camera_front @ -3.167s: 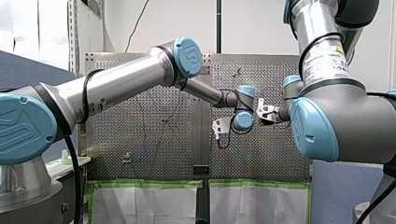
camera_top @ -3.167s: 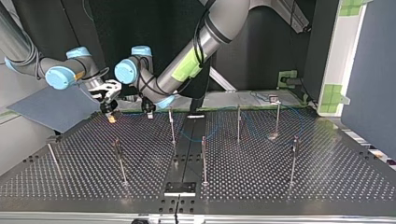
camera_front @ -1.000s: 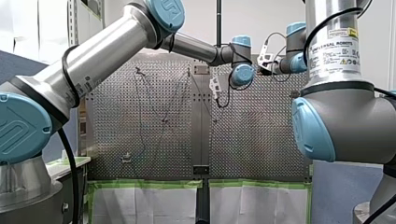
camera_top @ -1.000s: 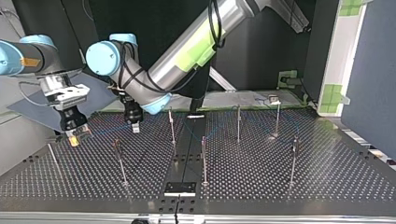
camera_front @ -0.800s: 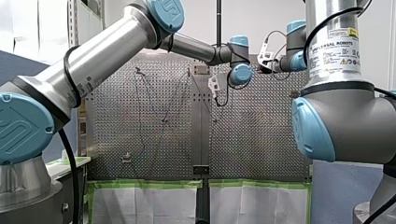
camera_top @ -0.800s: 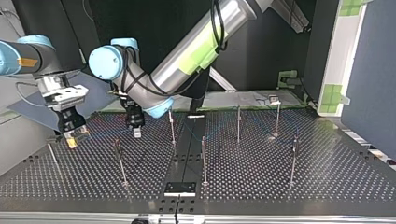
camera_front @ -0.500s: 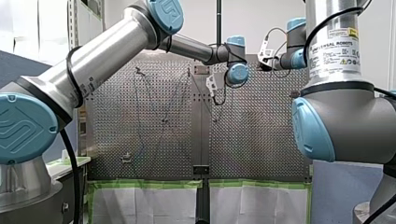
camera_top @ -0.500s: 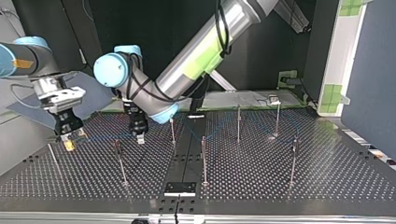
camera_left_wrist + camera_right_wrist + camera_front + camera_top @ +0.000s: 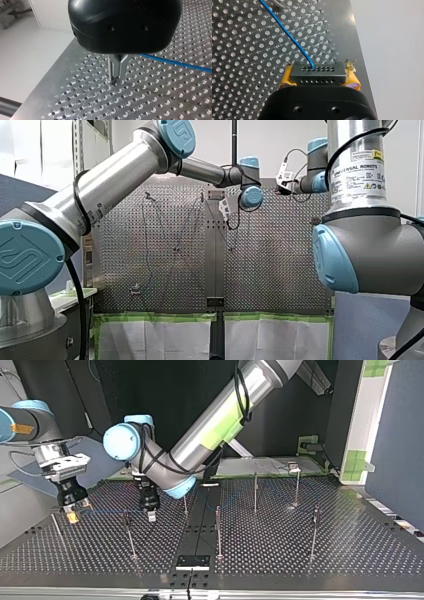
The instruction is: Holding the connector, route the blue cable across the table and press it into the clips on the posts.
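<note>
At the top view's left, my right gripper point(image 9: 72, 516) hangs over the perforated table point(image 9: 280, 560). The right wrist view shows its yellow pads point(image 9: 287, 77) shut on the black connector point(image 9: 319, 73). The blue cable point(image 9: 287, 32) leaves the connector's face and runs away over the plate. In the top view the cable point(image 9: 107, 510) stretches toward my left gripper point(image 9: 151, 516). That gripper's metal fingers point(image 9: 120, 67) are shut with nothing between them, the tips just above the plate. The cable point(image 9: 175, 63) passes close behind them. Thin posts point(image 9: 129, 535) point(image 9: 218, 530) stand nearby.
More posts point(image 9: 255, 492) point(image 9: 297, 485) point(image 9: 314, 530) stand across the top view's right half, and one point(image 9: 56, 527) near the left edge. A black bracket point(image 9: 192, 561) sits at the near edge. The table's edge lies close beside the connector in the right wrist view.
In the top view my left gripper has come up and toward the camera, slightly rightward. My right gripper, still holding the connector, has drifted a little left and risen.
</note>
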`<state>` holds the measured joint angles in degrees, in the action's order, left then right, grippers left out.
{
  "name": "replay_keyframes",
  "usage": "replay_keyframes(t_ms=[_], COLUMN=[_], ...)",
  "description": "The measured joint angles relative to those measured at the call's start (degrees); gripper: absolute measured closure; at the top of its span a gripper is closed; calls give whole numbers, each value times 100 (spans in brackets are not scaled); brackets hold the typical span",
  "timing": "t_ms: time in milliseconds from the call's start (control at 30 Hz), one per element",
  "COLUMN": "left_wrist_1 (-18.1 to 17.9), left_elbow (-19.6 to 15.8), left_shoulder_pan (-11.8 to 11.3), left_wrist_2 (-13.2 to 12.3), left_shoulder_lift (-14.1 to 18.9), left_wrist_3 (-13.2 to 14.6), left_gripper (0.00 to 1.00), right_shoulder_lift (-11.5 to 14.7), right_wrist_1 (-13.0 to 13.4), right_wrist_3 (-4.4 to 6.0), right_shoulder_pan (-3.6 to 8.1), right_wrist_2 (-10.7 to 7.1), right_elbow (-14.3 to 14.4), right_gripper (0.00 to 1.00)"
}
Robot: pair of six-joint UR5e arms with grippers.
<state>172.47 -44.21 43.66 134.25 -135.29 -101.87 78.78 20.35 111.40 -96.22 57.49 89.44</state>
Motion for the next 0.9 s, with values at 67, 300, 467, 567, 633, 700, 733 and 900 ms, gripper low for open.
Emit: replay_keyframes(t_ms=[67, 300, 467, 567, 633, 700, 733, 900], left_wrist_1=[-25, -229, -296, -305, -304, -296, -284, -189], left_elbow=[1, 32, 36, 36, 37, 38, 38, 38], left_shoulder_pan=[-37, -149, -253, -329, -392, -448, -464, -503], left_wrist_2=[-72, -374, -563, -664, -735, -826, -862, -956], left_shoulder_lift=[0, -4, -17, -30, -46, -60, -63, -68], left_wrist_3=[19, 78, 95, 95, 93, 91, 91, 82], left_gripper=[100, 100, 100, 100, 100, 100, 100, 100], right_shoulder_lift=[-5, -51, -153, -214, -246, -275, -284, -304], right_wrist_1=[15, 114, 142, 155, 168, 180, 184, 194], right_wrist_3=[2, 44, 52, 56, 58, 58, 58, 50], right_shoulder_pan=[7, 67, 119, 163, 192, 199, 199, 204], right_wrist_2=[0, -18, -37, -54, -60, -72, -79, -100], right_elbow=[0, -5, -47, -90, -114, -142, -152, -172], right_gripper=[100, 100, 100, 100, 100, 100, 100, 100])
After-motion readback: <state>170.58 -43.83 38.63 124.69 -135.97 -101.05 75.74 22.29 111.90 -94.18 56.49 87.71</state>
